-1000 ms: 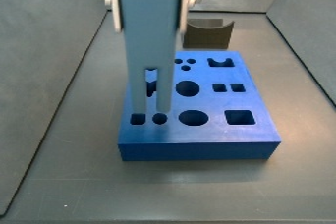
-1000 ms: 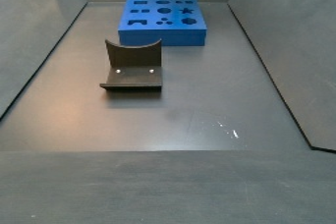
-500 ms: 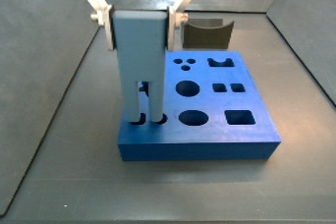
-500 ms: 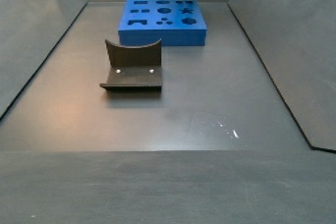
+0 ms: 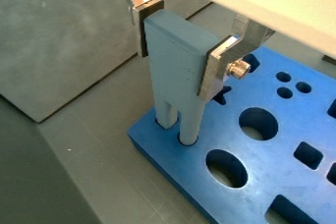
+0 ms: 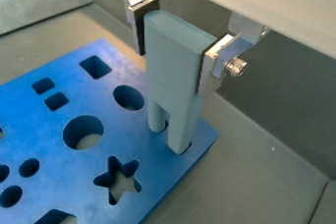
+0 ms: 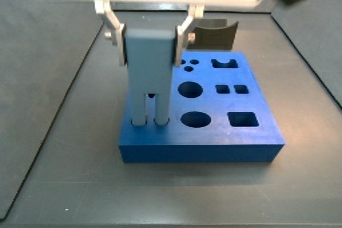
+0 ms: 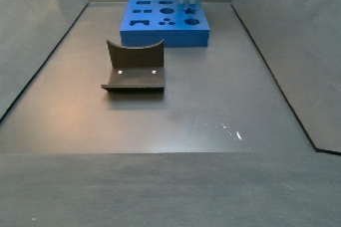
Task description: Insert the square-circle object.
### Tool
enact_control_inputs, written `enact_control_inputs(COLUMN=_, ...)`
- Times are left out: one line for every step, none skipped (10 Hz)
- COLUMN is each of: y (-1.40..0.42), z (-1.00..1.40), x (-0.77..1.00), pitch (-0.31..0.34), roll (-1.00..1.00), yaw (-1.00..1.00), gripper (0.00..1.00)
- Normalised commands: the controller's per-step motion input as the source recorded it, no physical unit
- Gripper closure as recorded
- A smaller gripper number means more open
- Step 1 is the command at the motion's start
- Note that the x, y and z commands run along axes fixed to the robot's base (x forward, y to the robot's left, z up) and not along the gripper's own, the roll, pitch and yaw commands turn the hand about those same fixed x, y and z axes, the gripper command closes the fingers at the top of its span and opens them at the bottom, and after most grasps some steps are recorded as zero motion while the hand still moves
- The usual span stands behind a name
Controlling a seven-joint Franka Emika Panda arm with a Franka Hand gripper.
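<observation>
1. We see the gripper (image 7: 148, 20) directly above the near-left corner of the blue board (image 7: 247, 142), its silver plates closed on the upper part of the square-circle object (image 7: 150, 67). The fingers (image 5: 221, 64) press flat on its two narrow end faces in both wrist views.

2. The square-circle object stands upright, its two prongs entering the board's corner holes. In a wrist view (image 6: 175, 81) one prong sits in a round hole and the other in a square one right at the board's edge. How deep they go we cannot tell.

3. For this step we judge the key is a straight vertical push. The block is tall, so any tilt would likely bind the thin prongs in their holes.

4. We would keep the grip firm and centred until the block's shoulder meets the board, then part the plates without dragging sideways.

5. Risk, as we judge it: the holes sit right at the board's edge, so side load might shift the board on the floor.

6. Against the side view half a second ago, the block is lower; the prong tips, then at the hole mouths, are now sunk in, and the gripper body fills more of the top of the frame.

7. The fixture (image 8: 135, 67) stands well apart in mid-floor, unchanged, as is the board.
</observation>
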Motion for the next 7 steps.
enact_control_inputs(y=0.00, z=-0.43, x=-0.07, pitch=-0.123, roll=0.43, yaw=0.00, gripper=1.00)
enact_control_inputs(y=-0.01, z=-0.35, x=-0.10, pitch=-0.121, roll=0.48, yaw=0.01, gripper=1.00)
enact_control_inputs(y=-0.01, z=-0.55, x=-0.02, pitch=-0.073, roll=0.29, yaw=0.00, gripper=1.00)
enact_control_inputs(y=0.00, z=-0.50, x=-0.03, pitch=-0.043, roll=0.00, yaw=0.00, gripper=1.00)
enact_control_inputs(y=0.06, z=-0.47, x=-0.04, pitch=-0.047, roll=-0.13, yaw=0.00, gripper=1.00)
enact_control_inputs(y=0.10, z=-0.41, x=-0.01, pitch=-0.020, roll=-0.22, yaw=-0.03, gripper=1.00)
enact_control_inputs(y=0.09, z=-0.34, x=0.00, pitch=0.000, roll=-0.17, yaw=-0.02, gripper=1.00)
